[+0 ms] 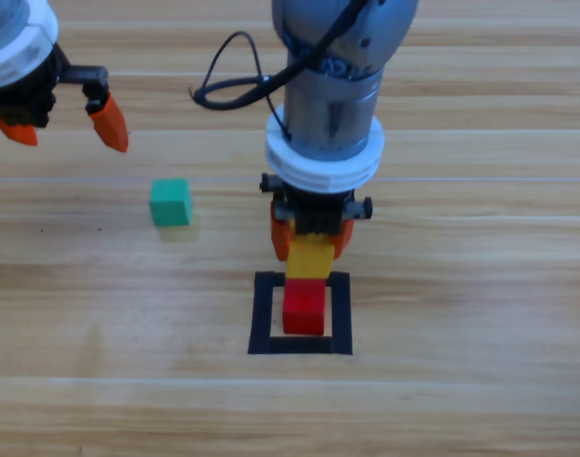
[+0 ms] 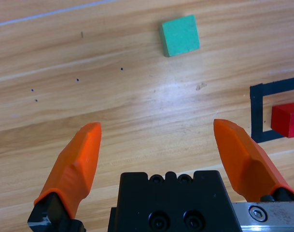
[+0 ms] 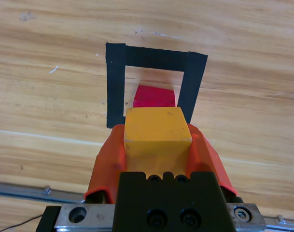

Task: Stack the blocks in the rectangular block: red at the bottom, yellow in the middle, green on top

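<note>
Yellow cube (image 3: 157, 133) in right jaws; green cube (image 2: 180, 35) leftward.

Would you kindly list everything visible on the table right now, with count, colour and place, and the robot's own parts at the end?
Red block: one, red, on the wood inside the tape outline.
Yellow block: one, yellow, held in the right end effector, just behind and above the red block; whether it touches the red block cannot be told.
Green block: one, teal-green, alone on the table left of the outline.
Tape outline: one, black, near-square, near the table's middle.
Table: one, light wood.
Cable: one, black, looping beside the right arm.
Right end effector: orange jaws shut on the yellow block, at the outline's far edge.
Left end effector: orange jaws open, empty, at the top left corner.
</note>
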### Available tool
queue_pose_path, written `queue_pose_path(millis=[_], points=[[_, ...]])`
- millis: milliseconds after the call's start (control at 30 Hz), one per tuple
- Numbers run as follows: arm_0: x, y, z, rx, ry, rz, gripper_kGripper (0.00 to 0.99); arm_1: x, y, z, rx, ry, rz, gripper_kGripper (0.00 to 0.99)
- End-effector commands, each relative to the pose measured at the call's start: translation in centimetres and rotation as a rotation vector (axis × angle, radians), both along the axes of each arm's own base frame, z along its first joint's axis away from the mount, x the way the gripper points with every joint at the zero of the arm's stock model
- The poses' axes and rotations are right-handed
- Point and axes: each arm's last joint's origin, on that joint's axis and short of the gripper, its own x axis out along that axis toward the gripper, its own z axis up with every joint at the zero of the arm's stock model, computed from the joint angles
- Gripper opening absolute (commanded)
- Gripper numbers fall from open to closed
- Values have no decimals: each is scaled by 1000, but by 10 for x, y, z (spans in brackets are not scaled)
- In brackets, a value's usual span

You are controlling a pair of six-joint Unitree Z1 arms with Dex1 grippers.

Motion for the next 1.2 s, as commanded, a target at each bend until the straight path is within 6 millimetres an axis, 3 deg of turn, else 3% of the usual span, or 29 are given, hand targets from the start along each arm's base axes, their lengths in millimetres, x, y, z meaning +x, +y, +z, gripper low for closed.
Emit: queue_pose_path(millis=[33,333,1200], points=[[6,5,-23,-5,59,7,990,-6,15,-40,-65,52,-2,0],[-1,7,-34,-19,66,7,990,-15,20,-37,-61,52,-6,0],[1,8,-50,-28,74,28,990,-13,24,-62,-113,68,-10,0]])
